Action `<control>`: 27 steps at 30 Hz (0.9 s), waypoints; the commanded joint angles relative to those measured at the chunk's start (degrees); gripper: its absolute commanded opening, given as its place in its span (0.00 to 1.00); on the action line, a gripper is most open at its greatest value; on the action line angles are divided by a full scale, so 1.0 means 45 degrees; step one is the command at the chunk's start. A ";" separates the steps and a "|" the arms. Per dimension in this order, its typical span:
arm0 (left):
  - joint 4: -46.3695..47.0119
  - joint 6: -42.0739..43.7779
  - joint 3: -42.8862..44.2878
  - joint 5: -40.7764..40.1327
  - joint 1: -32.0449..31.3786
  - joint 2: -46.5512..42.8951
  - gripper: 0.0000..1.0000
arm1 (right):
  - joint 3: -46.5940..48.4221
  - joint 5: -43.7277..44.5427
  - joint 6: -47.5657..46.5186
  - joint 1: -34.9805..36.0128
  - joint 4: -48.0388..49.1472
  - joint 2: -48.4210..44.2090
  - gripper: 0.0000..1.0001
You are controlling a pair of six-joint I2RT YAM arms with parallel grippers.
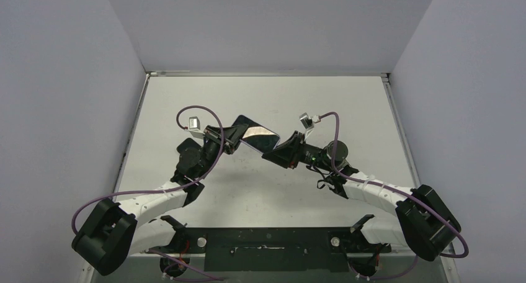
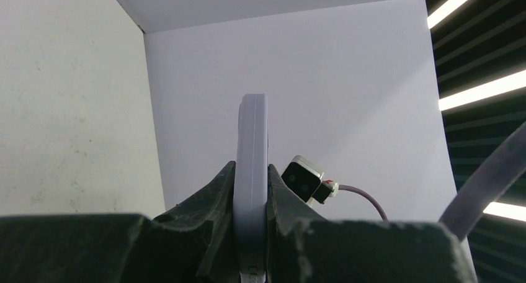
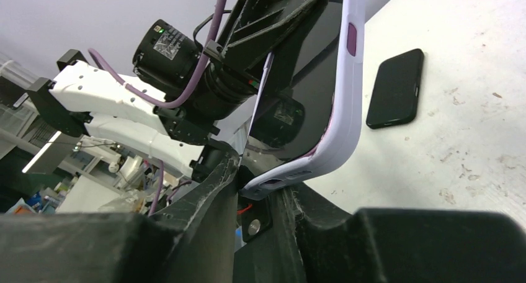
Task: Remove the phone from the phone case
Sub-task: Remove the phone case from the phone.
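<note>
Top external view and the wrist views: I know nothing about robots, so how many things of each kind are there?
Grippers: 2, the left gripper and the right gripper
Lavender phone case: 1, held between both grippers
Black phones: 2, one in the case and one lying apart from it
Total: 5

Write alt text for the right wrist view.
A lilac case is pinched at its near corner in the right gripper's jaws, with the left gripper holding its far end. Beyond it a black phone lies flat on the white table.
</note>
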 commanded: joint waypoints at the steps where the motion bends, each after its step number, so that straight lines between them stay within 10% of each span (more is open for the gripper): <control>1: 0.0807 -0.0808 0.1003 0.0341 -0.0078 -0.0020 0.00 | 0.0930 -0.1121 -0.1092 -0.0008 0.1029 0.0056 0.15; 6: 0.0048 -0.1257 0.1314 0.1122 -0.0032 0.0010 0.00 | 0.1377 -0.1321 -0.2964 -0.0036 -0.0509 -0.0259 0.00; 27: -0.0011 -0.1233 0.2585 0.4704 0.0254 0.0501 0.00 | 0.2485 0.0257 -0.9313 -0.0410 -0.5652 -0.0872 0.00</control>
